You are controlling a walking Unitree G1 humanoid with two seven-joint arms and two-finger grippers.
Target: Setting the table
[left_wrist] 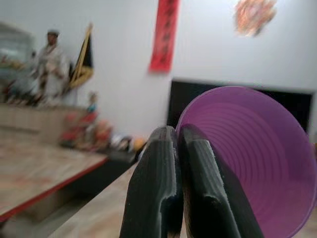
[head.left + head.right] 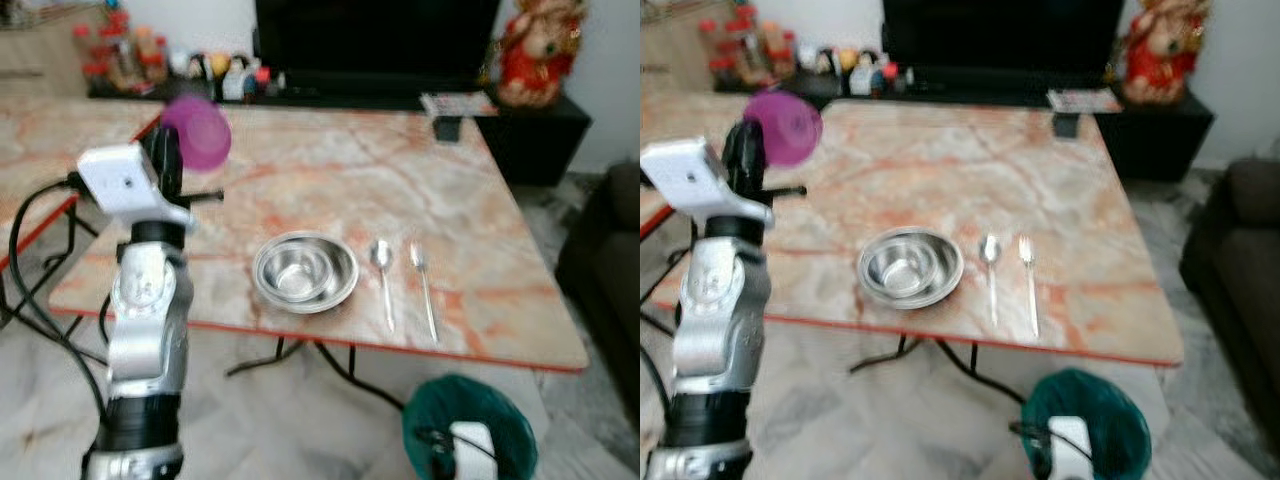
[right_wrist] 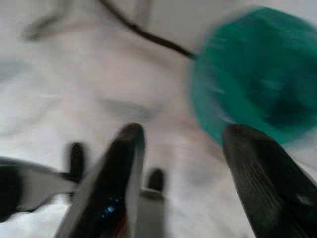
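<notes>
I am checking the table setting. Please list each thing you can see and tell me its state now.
purple cup: held in the air on its side, rim pinched by the left gripper, above the table's left part.
steel bowl: upright, empty, near the table's front edge.
spoon: lying flat, right of the bowl.
fork: lying flat, right of the spoon.
right gripper: open, low over the floor beside a green bin.

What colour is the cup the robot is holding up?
The cup is translucent purple, pinched at its rim by the left gripper; the left wrist view shows it best.
</notes>
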